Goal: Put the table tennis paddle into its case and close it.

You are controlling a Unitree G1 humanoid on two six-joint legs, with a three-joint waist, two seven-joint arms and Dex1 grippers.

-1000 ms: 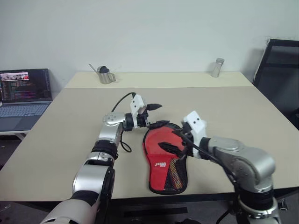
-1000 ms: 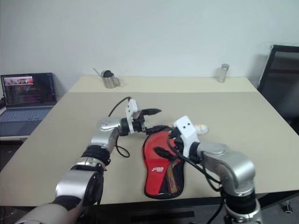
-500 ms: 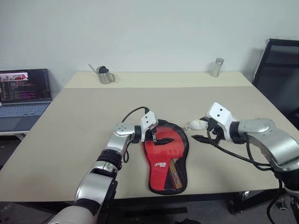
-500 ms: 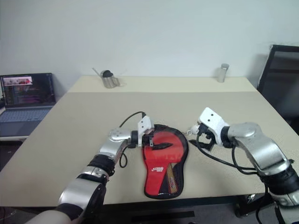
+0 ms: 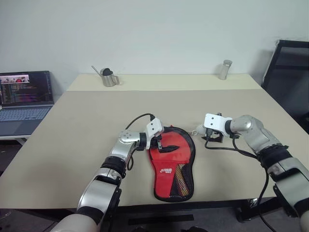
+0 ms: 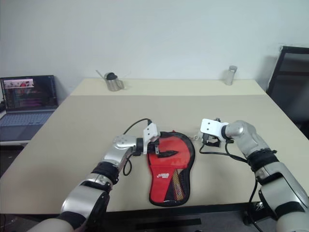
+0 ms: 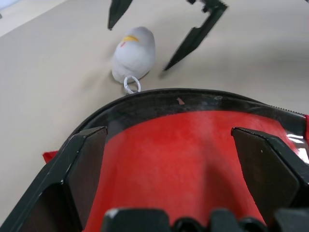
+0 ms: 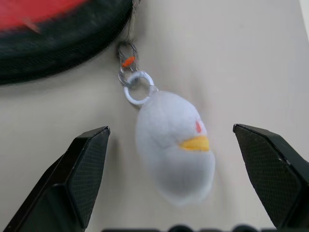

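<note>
1. The red and black table tennis paddle (image 5: 169,155) case lies closed, near the front edge of the beige desk (image 5: 72,125), its handle end toward the robot.
2. The left gripper (image 5: 161,143) hovers over the case's upper part, fingers spread wide, holding nothing.
3. The right gripper (image 8: 181,169) stands wide open just above a small white plush pull tag (image 8: 176,145) with a yellow beak, ringed to the case's zipper and lying on the desk beside the case's upper right rim; the fingers flank it without touching.
4. A laptop (image 5: 25,99) sits off to the left; a metal watering can (image 5: 108,77) and a shaker (image 5: 224,69) stand at the far edge.
</note>
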